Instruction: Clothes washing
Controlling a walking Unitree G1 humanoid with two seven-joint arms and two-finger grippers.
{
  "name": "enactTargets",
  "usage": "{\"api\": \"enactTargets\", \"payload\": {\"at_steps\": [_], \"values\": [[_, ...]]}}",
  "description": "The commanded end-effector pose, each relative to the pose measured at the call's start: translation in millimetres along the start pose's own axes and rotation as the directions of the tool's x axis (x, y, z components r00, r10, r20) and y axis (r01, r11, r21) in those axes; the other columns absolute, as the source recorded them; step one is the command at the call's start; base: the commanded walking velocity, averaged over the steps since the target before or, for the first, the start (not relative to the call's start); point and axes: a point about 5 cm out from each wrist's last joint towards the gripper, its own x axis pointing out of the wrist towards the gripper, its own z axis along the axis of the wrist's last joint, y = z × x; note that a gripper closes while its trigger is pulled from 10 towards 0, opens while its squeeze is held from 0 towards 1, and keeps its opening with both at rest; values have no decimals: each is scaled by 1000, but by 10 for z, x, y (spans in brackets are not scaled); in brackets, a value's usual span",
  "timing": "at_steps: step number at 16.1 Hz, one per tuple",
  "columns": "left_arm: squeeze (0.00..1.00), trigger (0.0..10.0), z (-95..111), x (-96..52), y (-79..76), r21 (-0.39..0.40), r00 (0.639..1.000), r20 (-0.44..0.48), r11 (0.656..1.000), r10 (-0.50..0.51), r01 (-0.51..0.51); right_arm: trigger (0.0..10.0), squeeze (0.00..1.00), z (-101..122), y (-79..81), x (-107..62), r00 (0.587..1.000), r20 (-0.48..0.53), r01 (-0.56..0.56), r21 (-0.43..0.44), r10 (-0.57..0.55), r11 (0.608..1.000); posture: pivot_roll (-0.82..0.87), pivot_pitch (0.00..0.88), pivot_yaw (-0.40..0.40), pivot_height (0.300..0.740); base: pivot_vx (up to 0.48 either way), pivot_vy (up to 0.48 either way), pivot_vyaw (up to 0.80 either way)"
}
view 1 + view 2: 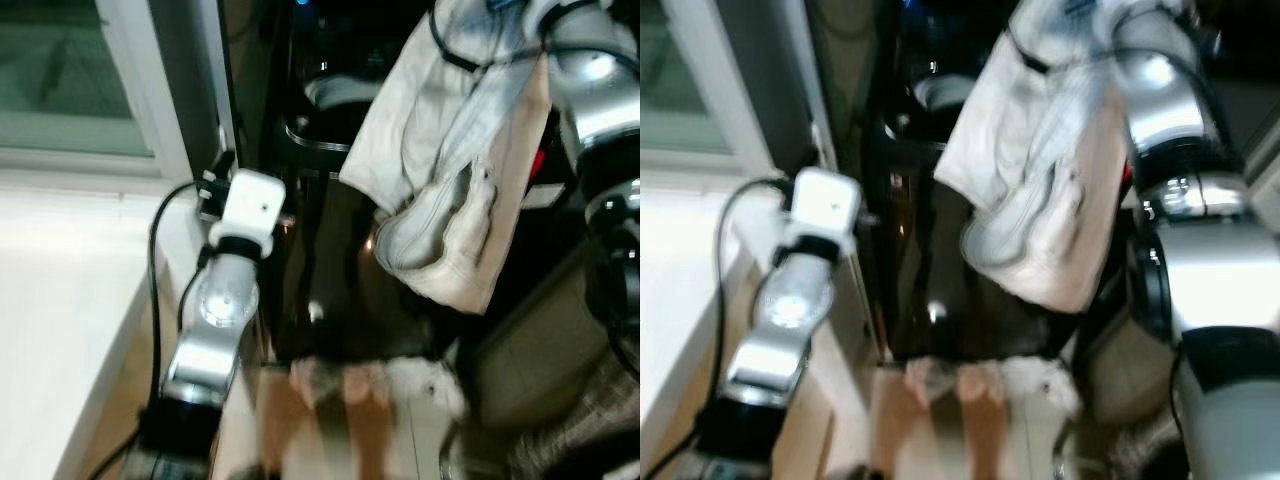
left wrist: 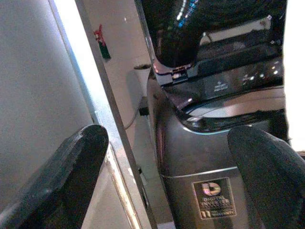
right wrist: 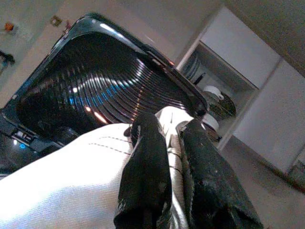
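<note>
Right gripper (image 3: 167, 157) is raised high, fingers clamped on white trousers (image 1: 450, 150) above the washing machine (image 2: 209, 157); left gripper (image 2: 167, 181) points at it, fingers apart.

1. The left arm (image 1: 215, 320) is made of rounded silver segments with a glossy, reflective finish, joined by a black collar.
2. At its wrist sits a white, boxy housing (image 1: 251, 208) with rounded corners and a small dark dot on its face.
3. A black cable (image 1: 158, 270) loops from that housing along the arm's outer side.
4. The arm's lowest visible segment is black.
5. The right arm (image 1: 1200, 250) shows larger silver shells with black rings between them.
6. The left gripper's fingers (image 2: 62, 186) are thick, matt black and round-tipped.
7. The right gripper's fingers (image 3: 145, 167) are black and scuffed with pale marks.
</note>
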Motion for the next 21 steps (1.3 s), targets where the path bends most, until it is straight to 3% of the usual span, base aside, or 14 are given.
{"api": "enactTargets", "payload": {"at_steps": [1, 4, 5, 7, 8, 9, 10, 11, 12, 13, 15, 17, 20, 21], "values": [[0, 10000, 66, 1, -94, -20, 999, 24, 999, -37, 37, 10000, 176, 234, -208, 81, 996, 68, 58, -45, -55, 997, 14, 0, -52, 740, 465, 0, 0], [0, 10000, 87, -17, -115, -17, 999, 34, 999, -43, 43, 10000, 176, 554, -333, 193, 990, 105, 108, -125, -95, 986, 31, 0, -58, 740, 465, 0, 0], [0, 10000, 85, -45, -115, -13, 999, 31, 999, -44, 45, 10000, 63, 692, -515, 226, 975, 106, 215, -188, -198, 958, 49, 0, -63, 740, 461, 0, 0], [0, 10000, 65, -86, -102, -2, 999, 14, 999, -39, 39, 10000, 0, 685, -575, 224, 963, 99, 270, -326, -251, 906, 68, 0, -68, 740, 459, 0, 0], [0, 10000, 53, -100, -96, 4, 999, 5, 999, -34, 34, 10000, 0, 579, -520, 218, 972, 40, 230, -329, -230, 916, 78, 0, -73, 740, 461, 0, 0], [0, 10000, 44, -105, -91, 12, 1000, -3, 999, -31, 31, 10000, 0, 442, -435, 204, 980, -37, 177, -277, -195, 945, 84, 0, -77, 740, 461, 0, 0], [0, 10000, 13, -119, -82, 23, 999, -23, 999, -22, 22, 10000, 0, 168, -208, 151, 980, -173, 74, -141, -98, 987, 87, 0, -79, 740, 461, 0, 0], [0, 10000, 9, -126, -75, 22, 1000, -26, 1000, -11, 11, 10000, 0, 63, -97, 120, 976, -214, 32, -89, -51, 995, 92, 1, -83, 740, 461, 0, 0], [0, 10000, -3, -136, -73, 23, 999, -40, 1000, 0, 1, 10000, 0, -270, 214, -21, 939, -338, -57, 19, 60, 998, 96, 5, -86, 740, 0, 0, 0], [0, 10000, -1, -142, -87, 41, 999, -49, 999, -5, 7, 10000, 0, -553, 444, -186, 885, -443, -99, 122, 143, 988, 98, 6, -87, 740, 0, 0, 0], [0, 10000, -10, -164, -127, 29, 997, -65, 999, -35, 37, 10000, 0, -873, 659, -421, 811, -550, -67, 251, 199, 966, 98, 12, -88, 740, 0, 0, 0], [0, 10000, -9, -185, -149, 12, 997, -66, 999, -50, 51, 10000, 0, -1244, 920, -782, 687, -669, 78, 455, 283, 887, 92, 17, -83, 740, 0, 0, 0], [0, 10000, -11, -197, -157, 15, 996, -72, 998, -56, 57, 10000, 0, -1364, 1055, -942, 640, -697, 116, 504, 324, 856, 82, 24, -75, 740, 0, 0, 0], [0, 10000, -4, -201, -164, 18, 996, -70, 998, -60, 61, 10000, 1000, -1371, 1056, -947, 645, -698, 138, 506, 311, 851, 81, 26, -75, 740, 0, 0, 0]]}}
